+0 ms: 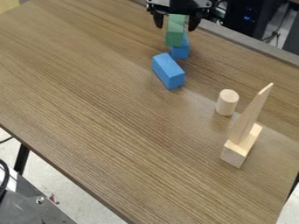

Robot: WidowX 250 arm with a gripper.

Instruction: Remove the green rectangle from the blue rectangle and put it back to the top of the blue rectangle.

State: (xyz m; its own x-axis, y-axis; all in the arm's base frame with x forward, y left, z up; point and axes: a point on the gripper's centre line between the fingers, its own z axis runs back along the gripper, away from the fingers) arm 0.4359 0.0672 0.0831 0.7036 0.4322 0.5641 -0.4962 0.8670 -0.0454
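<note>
Pincer (176, 22) is at the top edge of the view, fingers spread on either side of the green block (175, 31), with a visible gap at each side, so it reads as open and not gripping. Green block is at the far side of the surface (99, 92), overlapping the rear blue block (180, 51) in view and looking seated on top of it (the contact itself is hidden, so can't confirm how it bears). Rear blue block shows below and to the right of the green one. Second blue block (168, 71) lies flat on the surface just beside the rear one, nearer the camera, long side running at a slant. Further toward the right edge: a pale wooden cylinder (227, 103) standing on end, and near it a wooden block (238, 153) carrying a tall, thin, pointed wooden piece (250, 116). Dark equipment (248, 17) sits beyond the far edge.
</note>
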